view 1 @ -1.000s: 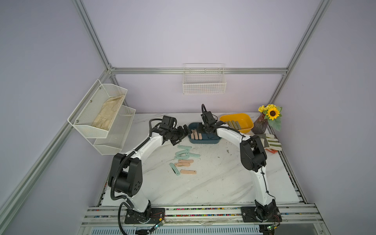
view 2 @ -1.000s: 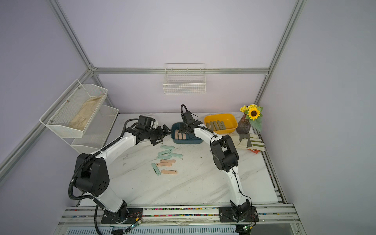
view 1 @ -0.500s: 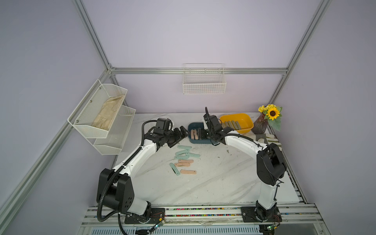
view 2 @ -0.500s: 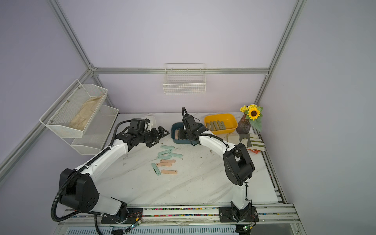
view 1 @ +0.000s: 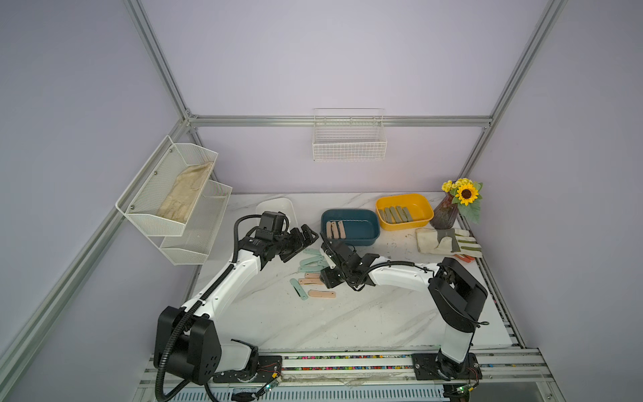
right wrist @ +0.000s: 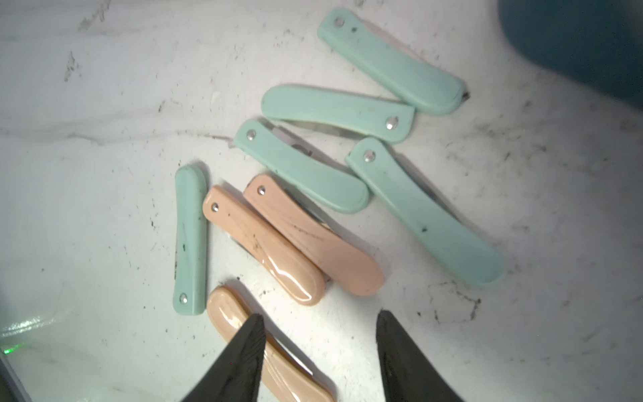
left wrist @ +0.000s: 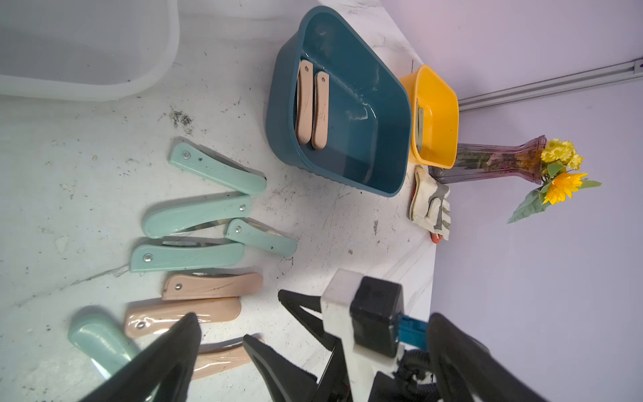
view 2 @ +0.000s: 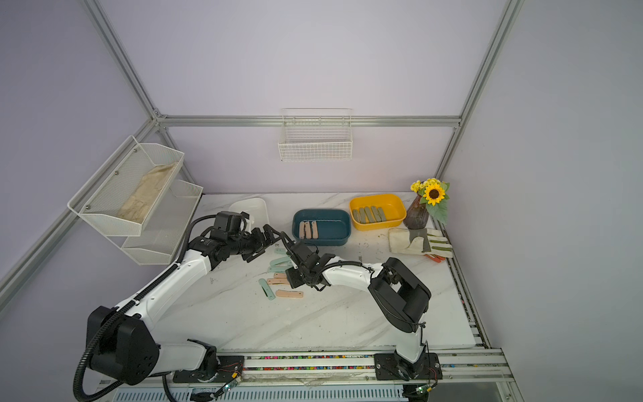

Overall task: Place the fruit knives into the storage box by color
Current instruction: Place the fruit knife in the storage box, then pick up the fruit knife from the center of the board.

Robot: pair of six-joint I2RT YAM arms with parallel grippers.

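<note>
Top views both take in the marble surface (view 1: 348, 313), where the left arm (view 1: 236, 278) and the right arm (view 1: 396, 276) reach in from opposite sides toward a scatter of loose fruit knives (view 1: 309, 268) near the middle. Along the far edge a white box (view 1: 278, 205), a blue box (view 1: 363, 229) and a yellow box (view 1: 419, 207) stand in a row, followed by a vase of sunflowers (view 1: 447, 212). A striped work glove (view 1: 442, 240) lies just in front of the vase. The blue box holds three peach knives (view 1: 335, 229) side by side at one end, and the yellow box holds five olive knives (view 1: 396, 214). The loose scatter, just in front of the blue box, is five mint knives (right wrist: 341, 111) and three more peach ones (right wrist: 306, 236), all folded, several touching. The left jaws stand wide and hold nothing, near the far edge of the scatter between the white box and the blue box. The right jaws point down at the scatter's side nearest the right arm, partly apart and empty. In the right wrist view bare marble shows between the black fingertips (right wrist: 243, 348), and one tip overlaps the nearest peach knife (right wrist: 226, 309); whether it touches cannot be told.
</note>
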